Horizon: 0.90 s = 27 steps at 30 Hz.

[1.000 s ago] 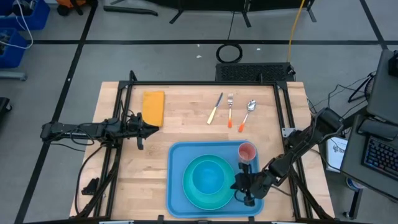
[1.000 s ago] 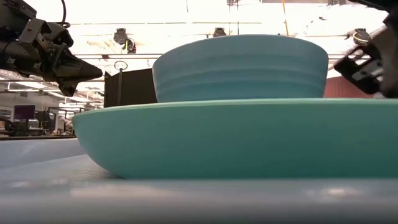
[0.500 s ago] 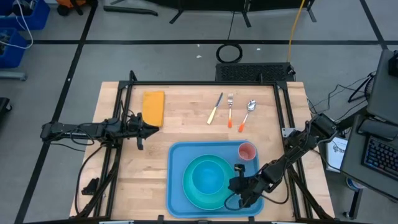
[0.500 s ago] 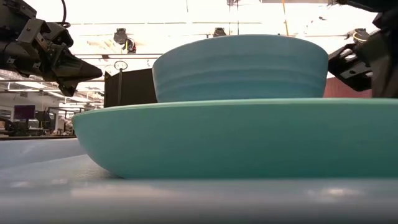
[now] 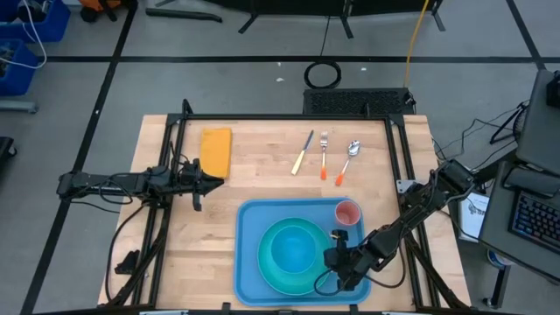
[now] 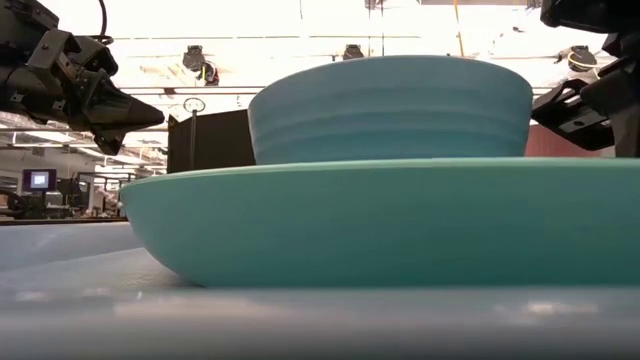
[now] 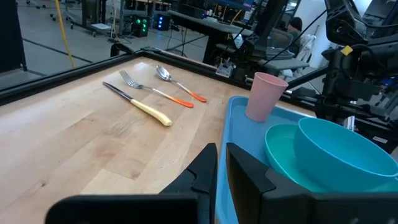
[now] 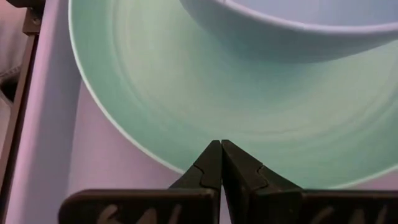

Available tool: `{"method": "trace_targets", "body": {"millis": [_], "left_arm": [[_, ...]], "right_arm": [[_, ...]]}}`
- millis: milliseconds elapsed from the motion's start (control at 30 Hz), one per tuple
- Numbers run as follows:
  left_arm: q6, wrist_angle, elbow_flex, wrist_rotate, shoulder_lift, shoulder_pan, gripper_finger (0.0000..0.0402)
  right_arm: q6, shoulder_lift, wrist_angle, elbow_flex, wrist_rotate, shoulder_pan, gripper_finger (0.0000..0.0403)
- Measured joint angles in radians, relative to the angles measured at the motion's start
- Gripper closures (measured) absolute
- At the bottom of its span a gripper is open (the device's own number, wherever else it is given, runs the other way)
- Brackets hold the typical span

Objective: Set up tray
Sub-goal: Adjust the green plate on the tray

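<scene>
Plate (image 5: 293, 254), bowl (image 5: 293, 248) and cup (image 5: 347, 213) were on the tray (image 5: 248, 262); knife (image 5: 302, 152), fork (image 5: 323, 155), spoon (image 5: 347, 159) and napkin (image 5: 216, 151) still lay beyond it. My right pincer (image 5: 331, 259) sat pinched together, empty, at the plate's rim. Left pincer (image 5: 217, 181) waited nearly closed, empty, beside the tray.

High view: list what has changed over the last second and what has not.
The right gripper, shut and empty, turned and dipped slightly at the plate's edge, which may have shifted very slightly. The left gripper, bowl, pink cup, cutlery and napkin stayed put.

A bowl (image 5: 292, 248) sits on a plate (image 5: 269, 276) in the tray (image 5: 248, 254), cup (image 5: 347, 213) beside them
</scene>
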Motion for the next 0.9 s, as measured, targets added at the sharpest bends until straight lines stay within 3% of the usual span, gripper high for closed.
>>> {"method": "trace_targets", "body": {"millis": [900], "left_arm": [[-0.001, 0.000, 0.000, -0.001, 0.000, 0.000, 0.0364]], "right_arm": [[0.060, 0.000, -0.076, 0.000, -0.052, 0.002, 0.0403]]}}
